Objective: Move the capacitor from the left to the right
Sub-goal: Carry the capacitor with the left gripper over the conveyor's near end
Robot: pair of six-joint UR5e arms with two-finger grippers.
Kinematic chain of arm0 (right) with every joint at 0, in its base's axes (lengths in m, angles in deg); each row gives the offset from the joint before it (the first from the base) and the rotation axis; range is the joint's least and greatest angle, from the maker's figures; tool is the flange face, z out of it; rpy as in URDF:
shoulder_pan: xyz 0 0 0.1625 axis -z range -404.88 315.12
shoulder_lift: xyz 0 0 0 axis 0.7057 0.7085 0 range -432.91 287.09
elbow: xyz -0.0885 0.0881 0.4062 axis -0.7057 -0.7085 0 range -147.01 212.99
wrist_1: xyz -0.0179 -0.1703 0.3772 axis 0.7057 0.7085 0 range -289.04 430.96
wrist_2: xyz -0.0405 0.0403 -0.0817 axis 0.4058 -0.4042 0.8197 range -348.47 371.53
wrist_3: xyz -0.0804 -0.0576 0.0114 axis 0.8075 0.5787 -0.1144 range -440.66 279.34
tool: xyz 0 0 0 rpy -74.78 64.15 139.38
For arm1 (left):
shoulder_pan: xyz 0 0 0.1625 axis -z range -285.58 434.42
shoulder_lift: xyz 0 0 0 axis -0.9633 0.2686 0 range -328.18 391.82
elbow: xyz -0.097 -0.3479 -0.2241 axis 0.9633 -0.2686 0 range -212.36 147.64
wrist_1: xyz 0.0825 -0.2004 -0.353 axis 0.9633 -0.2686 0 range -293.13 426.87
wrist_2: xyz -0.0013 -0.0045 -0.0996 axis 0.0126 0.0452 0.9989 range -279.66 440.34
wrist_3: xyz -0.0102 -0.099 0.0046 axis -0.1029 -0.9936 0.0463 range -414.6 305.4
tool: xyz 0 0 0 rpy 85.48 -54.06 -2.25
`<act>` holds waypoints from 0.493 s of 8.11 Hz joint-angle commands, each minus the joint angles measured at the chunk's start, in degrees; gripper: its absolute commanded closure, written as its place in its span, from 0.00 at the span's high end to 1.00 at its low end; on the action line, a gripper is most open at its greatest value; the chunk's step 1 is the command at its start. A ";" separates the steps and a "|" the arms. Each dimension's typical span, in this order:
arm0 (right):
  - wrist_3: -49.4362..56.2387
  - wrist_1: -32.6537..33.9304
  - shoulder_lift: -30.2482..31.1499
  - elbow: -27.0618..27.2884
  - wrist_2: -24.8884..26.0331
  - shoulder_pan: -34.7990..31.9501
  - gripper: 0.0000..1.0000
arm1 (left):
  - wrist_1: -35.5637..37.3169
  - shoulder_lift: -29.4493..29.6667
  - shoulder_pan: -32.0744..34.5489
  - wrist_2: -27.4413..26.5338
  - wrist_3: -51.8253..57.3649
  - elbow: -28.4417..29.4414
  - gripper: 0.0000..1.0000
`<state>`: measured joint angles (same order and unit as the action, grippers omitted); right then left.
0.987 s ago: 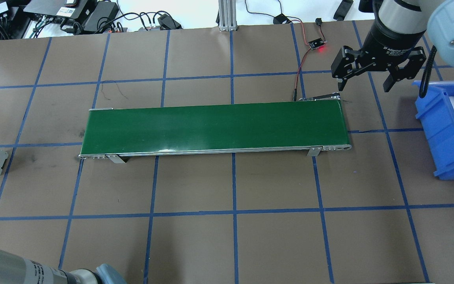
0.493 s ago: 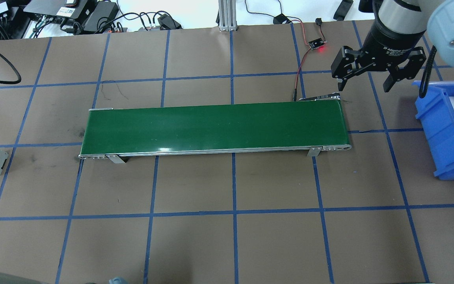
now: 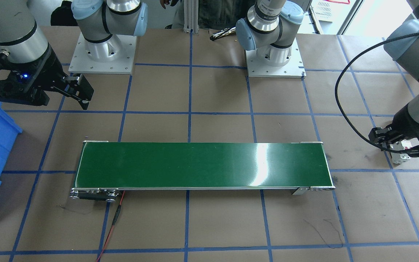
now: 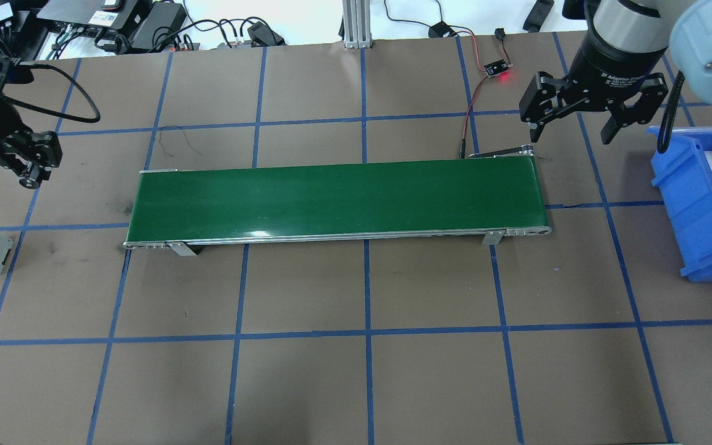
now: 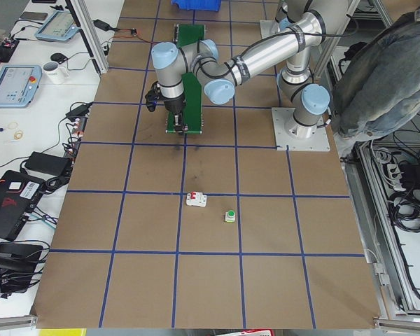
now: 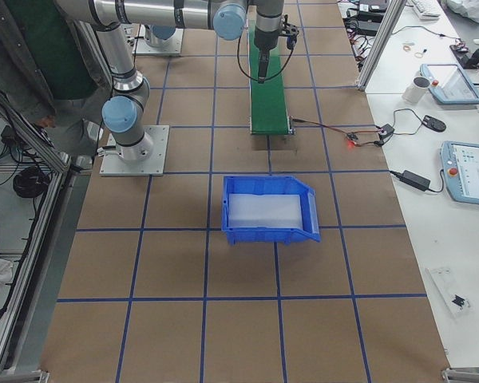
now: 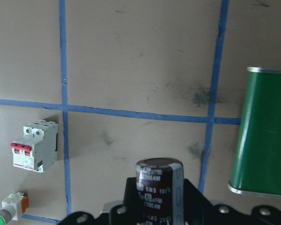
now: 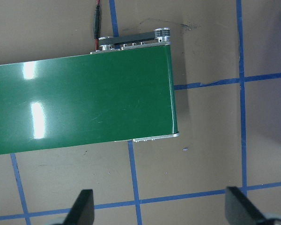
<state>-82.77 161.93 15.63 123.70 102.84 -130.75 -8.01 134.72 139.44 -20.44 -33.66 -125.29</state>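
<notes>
Left fingers (image 7: 191, 199) clamped on capacitor (image 7: 158, 187); right fingers (image 8: 82, 208) spread; breaker (image 7: 35, 147), button (image 7: 4, 213), conveyor (image 7: 264, 131) nearby

We see a brown table (image 4: 306, 383) crossed by a grid of blue tape lines (image 4: 368, 284). The conveyor belt (image 4: 337, 198) is glossy dark green with a silver frame along its edges. The bin (image 4: 696, 204) is bright blue with a white inside. The breaker (image 7: 35, 147) is white with red levers, and from overhead its side is grey. The push button (image 7: 8, 207) has a green cap, a white body and an orange end. The capacitor (image 7: 159, 187) is dark brown-black with pale print. The arms (image 3: 13, 40) are silver-grey with pale blue joint caps (image 3: 247, 34), and the right gripper (image 4: 572, 133) is black. A red wire (image 3: 112, 227) trails from the belt. A small black board (image 4: 497, 68) shows a red light.
</notes>
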 commanded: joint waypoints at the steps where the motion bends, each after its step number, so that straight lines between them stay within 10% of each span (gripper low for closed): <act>1: 0.00 0.00 -0.04 0.08 0.00 0.00 1.00 | -4.56 0.02 8.16 -0.29 -9.90 0.03 0.34; 4: 0.09 0.00 -0.04 0.09 0.00 0.44 1.00 | -4.66 0.99 11.70 0.67 -17.57 0.03 0.27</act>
<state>-82.76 161.93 15.63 123.77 102.84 -130.59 -12.52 135.35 149.06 -20.44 -46.41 -125.26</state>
